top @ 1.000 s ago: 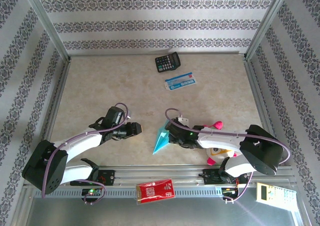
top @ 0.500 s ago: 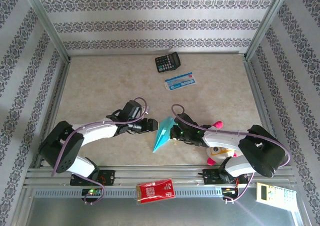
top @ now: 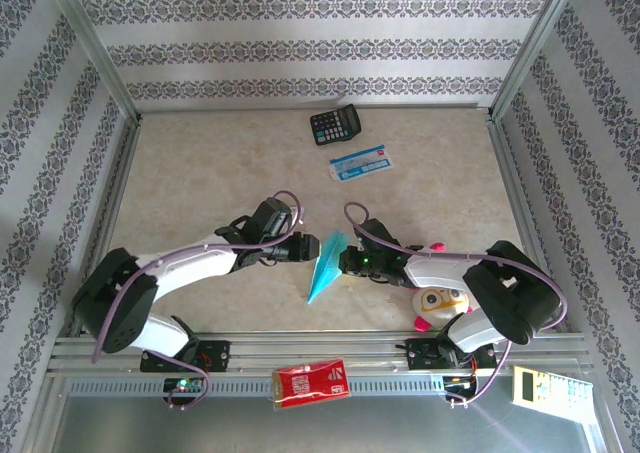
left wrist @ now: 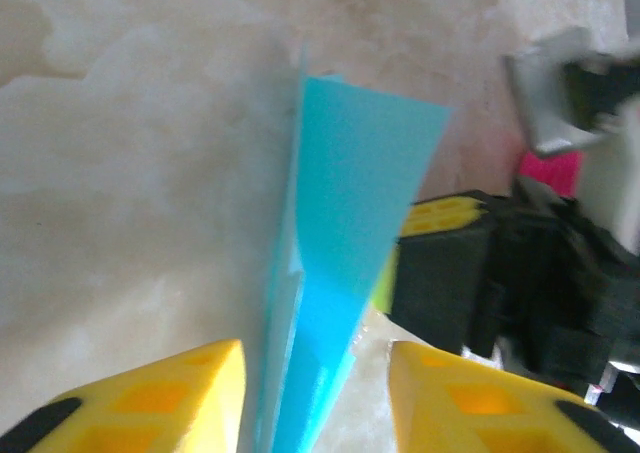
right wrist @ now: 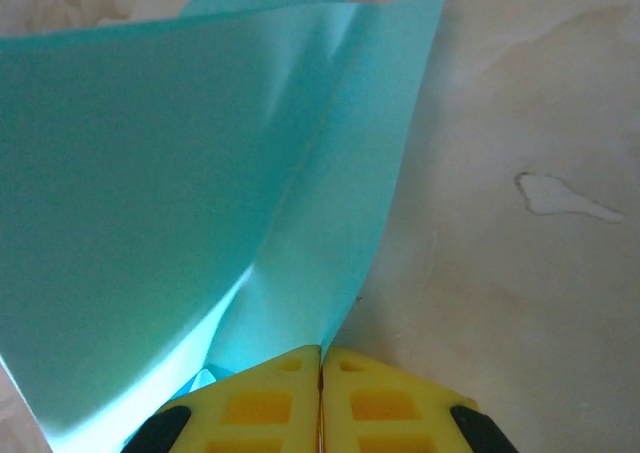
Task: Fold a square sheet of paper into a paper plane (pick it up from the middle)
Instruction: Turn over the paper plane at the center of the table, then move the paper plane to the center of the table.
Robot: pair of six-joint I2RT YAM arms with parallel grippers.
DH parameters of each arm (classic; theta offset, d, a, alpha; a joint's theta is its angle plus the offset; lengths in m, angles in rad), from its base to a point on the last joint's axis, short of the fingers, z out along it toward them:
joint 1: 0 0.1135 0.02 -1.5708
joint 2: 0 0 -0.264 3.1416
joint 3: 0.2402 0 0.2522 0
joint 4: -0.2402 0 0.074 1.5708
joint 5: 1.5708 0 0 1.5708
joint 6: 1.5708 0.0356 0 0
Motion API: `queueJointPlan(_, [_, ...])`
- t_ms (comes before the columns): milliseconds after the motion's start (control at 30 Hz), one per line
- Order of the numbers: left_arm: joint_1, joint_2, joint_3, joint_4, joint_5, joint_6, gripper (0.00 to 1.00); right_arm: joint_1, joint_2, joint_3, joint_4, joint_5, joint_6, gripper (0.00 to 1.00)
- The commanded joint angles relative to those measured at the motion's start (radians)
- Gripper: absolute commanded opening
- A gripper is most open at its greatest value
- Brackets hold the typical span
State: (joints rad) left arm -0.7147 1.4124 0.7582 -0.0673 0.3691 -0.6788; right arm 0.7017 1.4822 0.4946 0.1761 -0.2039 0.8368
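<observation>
Right gripper clamped tight, yellow fingers pressed together w/ an edge of the paper plane pinched btwn them; the folded turquoise paper fans out ahead of the fingertips. Left gripper part-way open, jaws straddling the plane's narrow end: paper stands on edge btwn them, almost against one finger, clear gap to the other, so no clamp there. Seen from above, the two meet at mid-table, towards the near edge: left gripper on the plane's left, right gripper against its right side, pointed tip aimed near-left. Can't tell if the tip rests on the beige table. Pink-and-white plush toy just near of the right arm. Far side: black calc, blue-and-white card just near of it. Red packet on the near rail, keypad device at near right
</observation>
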Motion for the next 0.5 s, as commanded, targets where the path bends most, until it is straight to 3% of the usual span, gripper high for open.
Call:
queueJointPlan(0, [-0.056,-0.018,0.058,-0.07,-0.066,0.051,0.34,-0.014,0.012,-0.01,0.044,-0.026,-0.01,0.09])
queueJointPlan(167, [-0.093,0.069,0.105,-0.044,-0.012,0.048,0.25,-0.019,0.011,-0.025,0.065,-0.028,0.005,0.08])
queueJointPlan(467, [-0.095,0.159,0.121,-0.044,-0.057,0.041,0.29,-0.021,-0.002,-0.039,0.07,-0.029,0.01,0.08])
